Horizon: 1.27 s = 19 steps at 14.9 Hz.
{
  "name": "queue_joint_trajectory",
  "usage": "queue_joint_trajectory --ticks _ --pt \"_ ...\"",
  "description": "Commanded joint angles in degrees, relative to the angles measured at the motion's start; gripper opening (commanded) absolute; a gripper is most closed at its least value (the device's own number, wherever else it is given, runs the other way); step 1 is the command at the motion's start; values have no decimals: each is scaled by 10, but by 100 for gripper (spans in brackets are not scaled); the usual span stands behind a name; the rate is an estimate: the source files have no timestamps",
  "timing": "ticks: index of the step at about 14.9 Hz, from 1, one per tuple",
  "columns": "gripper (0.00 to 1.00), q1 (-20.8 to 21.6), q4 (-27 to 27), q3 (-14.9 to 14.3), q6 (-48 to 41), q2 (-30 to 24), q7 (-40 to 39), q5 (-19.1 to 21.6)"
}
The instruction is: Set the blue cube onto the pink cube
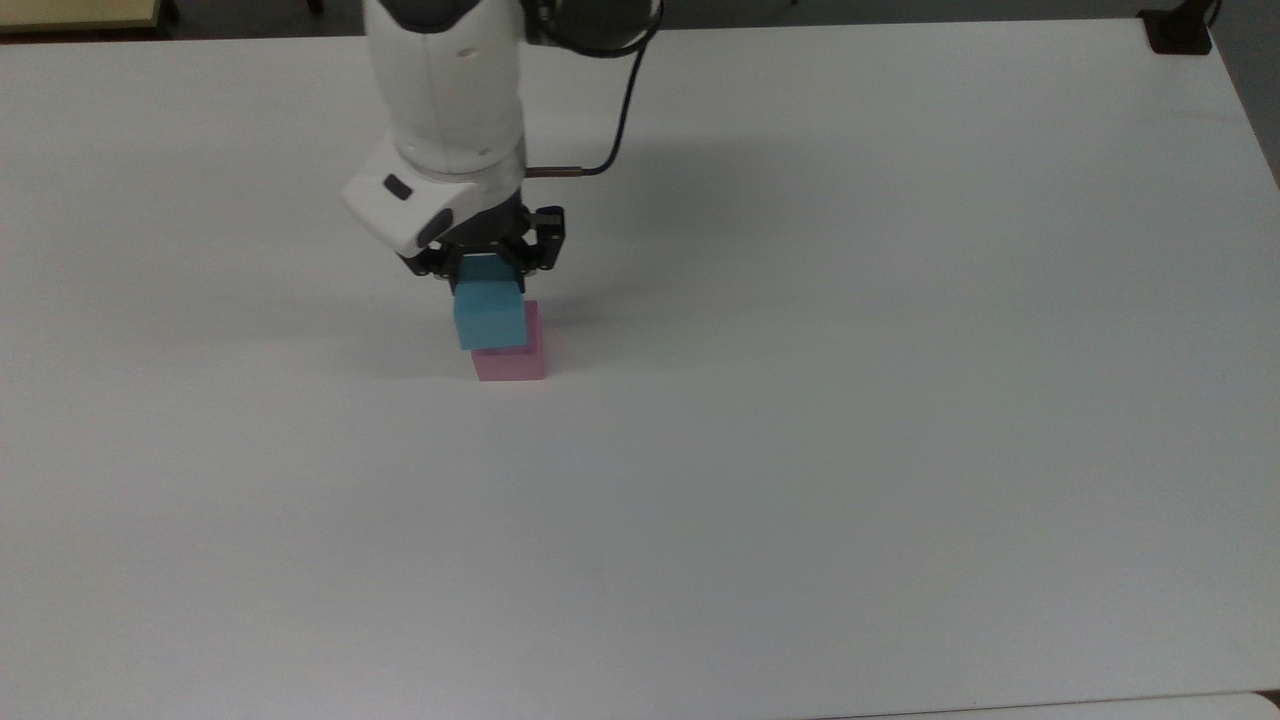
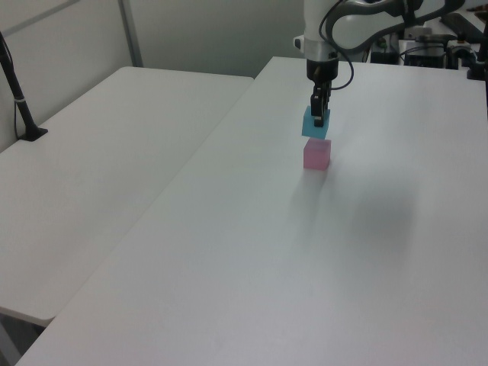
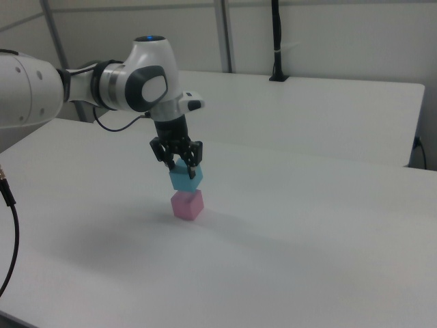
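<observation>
A white robot arm reaches down over a plain white tabletop. Its black gripper points straight down, its two fingers clamped on the sides of the blue cube. The gripper holds the blue cube in the air directly above the pink cube. In the left view a thin gap seems to separate blue cube from pink cube; in the right view they look almost touching, so contact cannot be settled.

The pink cube sits flat on the tabletop, in the far half, well away from every edge.

Judging by this, the pick-up and carry are done. What is left is the last short descent, the release, and the withdrawal.

Being a cube, the blue block has no long axis. In the right view it looks slightly turned and tilted against the pink cube beneath, so the faces may not line up squarely.
</observation>
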Motion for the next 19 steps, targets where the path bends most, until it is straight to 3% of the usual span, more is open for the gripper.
queue_joint_trajectory --ticks 1,3,4,5,9,12,19 --pt "38 3 9 1 -6 20 -8 -11" --pt "44 4 3 2 -5 23 -5 -18" --pt "64 5 4 2 -5 30 -3 -18" --pt "100 6 3 2 -6 33 1 -17" --pt "100 3 8 2 -13 3 16 -10" --pt "100 10 5 2 -46 -58 117 -17" --pt "100 11 4 9 -155 -163 131 -13"
